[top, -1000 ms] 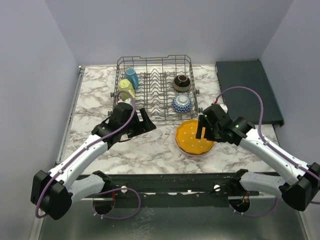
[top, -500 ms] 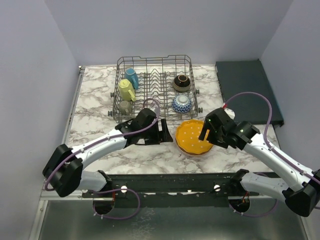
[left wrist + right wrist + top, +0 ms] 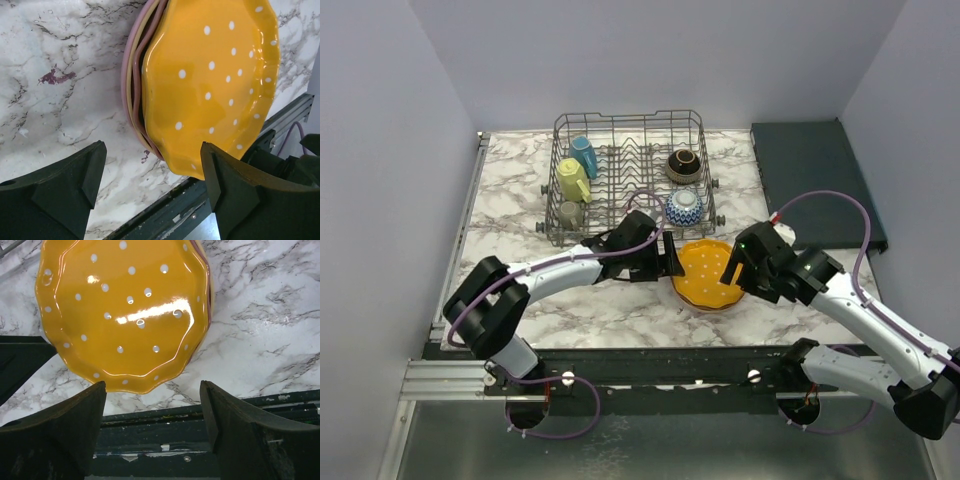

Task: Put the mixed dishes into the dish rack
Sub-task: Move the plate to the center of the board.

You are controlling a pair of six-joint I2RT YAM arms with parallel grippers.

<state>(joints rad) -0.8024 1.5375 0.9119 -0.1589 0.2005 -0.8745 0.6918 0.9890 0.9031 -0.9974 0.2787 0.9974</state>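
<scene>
An orange white-dotted plate (image 3: 705, 275) (image 3: 210, 85) (image 3: 125, 310) lies on top of pink plates (image 3: 128, 75) on the marble, just in front of the dish rack (image 3: 628, 116). My left gripper (image 3: 670, 260) (image 3: 152, 150) is open at the plate's left edge, with nothing between its fingers. At the plate's right edge my right gripper (image 3: 732, 268) (image 3: 152, 386) hovers open and empty. In the rack stand a blue mug (image 3: 584, 155), a yellow-green mug (image 3: 572, 180), a small grey cup (image 3: 570, 213), a dark brown bowl (image 3: 684, 164) and a blue-white bowl (image 3: 684, 206).
A dark flat tray (image 3: 815, 180) lies at the back right beside the rack. The table's front edge with its dark rail (image 3: 165, 415) runs just below the plates. Grey walls close in on both sides.
My left arm has swung right, from the rack's front left corner to the plate's left edge. The right gripper has shifted slightly right and nearer. Both stay open.
</scene>
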